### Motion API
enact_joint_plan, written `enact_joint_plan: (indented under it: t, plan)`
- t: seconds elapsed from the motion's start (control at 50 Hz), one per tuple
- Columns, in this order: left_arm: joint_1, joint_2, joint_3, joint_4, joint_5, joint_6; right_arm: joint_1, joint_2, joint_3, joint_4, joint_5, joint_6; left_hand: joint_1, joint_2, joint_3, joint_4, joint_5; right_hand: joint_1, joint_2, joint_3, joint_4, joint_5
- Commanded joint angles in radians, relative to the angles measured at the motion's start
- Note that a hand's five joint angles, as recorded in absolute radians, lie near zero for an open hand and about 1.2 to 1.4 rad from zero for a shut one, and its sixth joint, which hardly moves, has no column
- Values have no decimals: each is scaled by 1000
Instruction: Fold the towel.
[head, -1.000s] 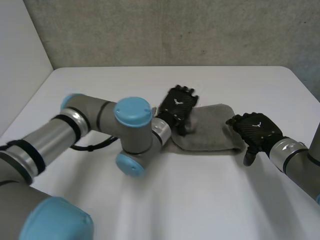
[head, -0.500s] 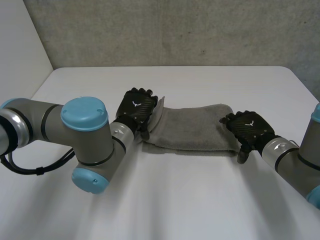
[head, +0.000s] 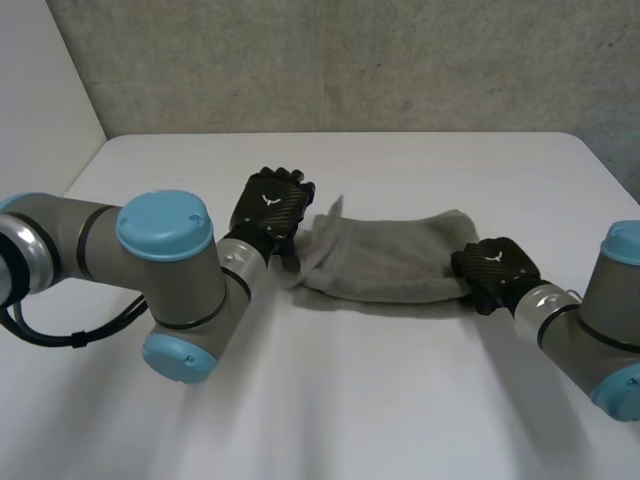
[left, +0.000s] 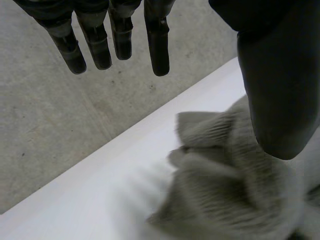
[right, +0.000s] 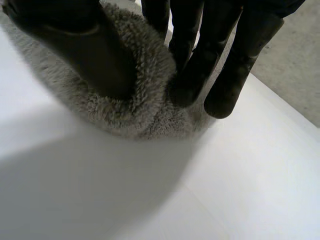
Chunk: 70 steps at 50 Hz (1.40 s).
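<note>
The grey towel (head: 385, 258) lies as a long folded strip across the middle of the white table (head: 330, 400). My left hand (head: 272, 208) hovers at its left end, where the cloth is rumpled and a corner sticks up. In the left wrist view that hand (left: 156, 40) has straight fingers held above the table, and its thumb hangs over the bunched towel (left: 225, 195). My right hand (head: 492, 268) is at the towel's right end. There its thumb (right: 90, 50) and curled fingers (right: 197, 70) pinch the fluffy towel edge (right: 145, 107) between them.
A grey wall (head: 350, 60) stands behind the table's far edge. My left arm's big elbow (head: 170, 290) lies low over the table in front of the towel's left end. Bare tabletop stretches in front of the towel and beyond it.
My left hand moved further left at the towel's left end, spreading the strip out. My right hand has moved onto the right end and closed on it. The left end has rumpled.
</note>
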<state>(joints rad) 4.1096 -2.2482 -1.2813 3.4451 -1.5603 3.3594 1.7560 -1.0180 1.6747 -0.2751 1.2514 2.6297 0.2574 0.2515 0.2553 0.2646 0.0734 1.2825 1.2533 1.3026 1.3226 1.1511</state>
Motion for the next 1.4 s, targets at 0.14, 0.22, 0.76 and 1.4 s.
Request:
enact_joint_plan:
  t: [0.14,0.22,0.76,1.4]
  plan:
    - [46,145,-92,-6,-11,0,-128,-200,5,149,-52,-244,-44,-38,-42,-51,-34,114,143,94,74,71]
    - [49,190,-121,-4,-12,-2,-64,-206,-110,264,-75,-275,-47,-41,-45,-54,-37,114,143,94,74,71]
    - [77,214,-133,5,-9,-117,490,55,-354,295,140,-145,-56,-50,-54,-63,-46,-1108,-1079,-1128,-1148,-1151]
    - [-92,-89,37,-78,-4,-310,140,52,-294,290,42,423,-38,-32,-36,-45,-29,-1108,-1079,-1128,-1148,-1151]
